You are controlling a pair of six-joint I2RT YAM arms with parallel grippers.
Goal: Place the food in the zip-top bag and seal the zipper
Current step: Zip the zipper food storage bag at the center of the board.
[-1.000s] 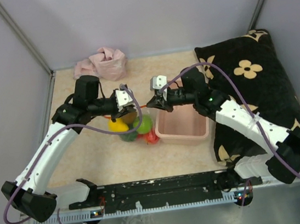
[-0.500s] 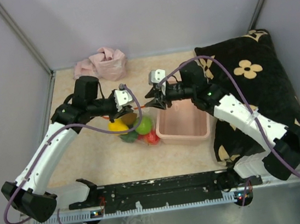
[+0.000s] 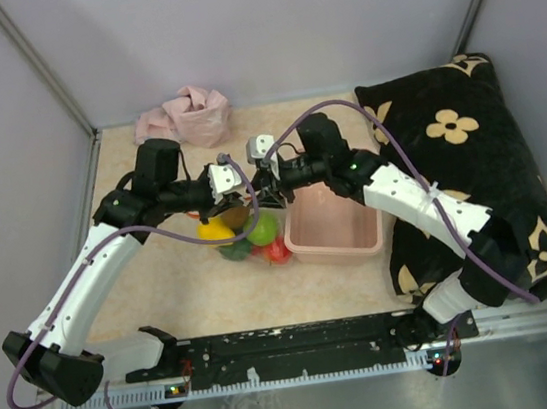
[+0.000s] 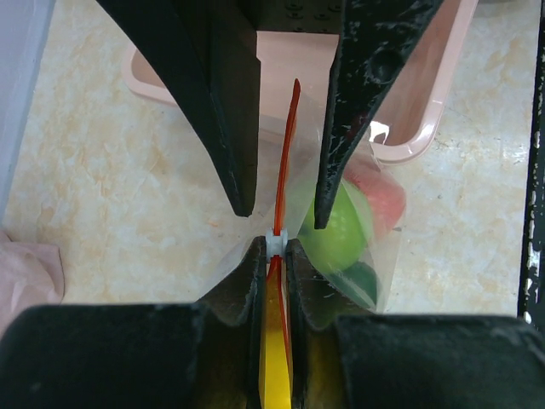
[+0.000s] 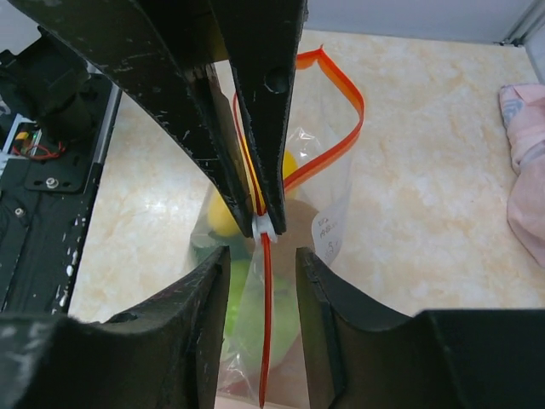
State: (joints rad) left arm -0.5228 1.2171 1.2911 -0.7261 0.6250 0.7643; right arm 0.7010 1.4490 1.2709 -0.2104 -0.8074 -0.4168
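Zip-top bag, food inside, sits mid tabletop beside the pink tub. Floppy, slick film, so grab the stiffer zipper. Left gripper pinches it; right gripper is half-open astride, probably not touching.

We see a bag of thin clear plastic film, glossy and creased, its zipper a smooth red-orange plastic strip. The food inside looks like shiny moulded plastic. The fingers are matt black plastic — scuffed and speckled pale. The tub is smooth pink plastic, the far cloth soft and crumpled, the right cushion a velvety black fabric. The table shows a mottled beige, stone-like finish.
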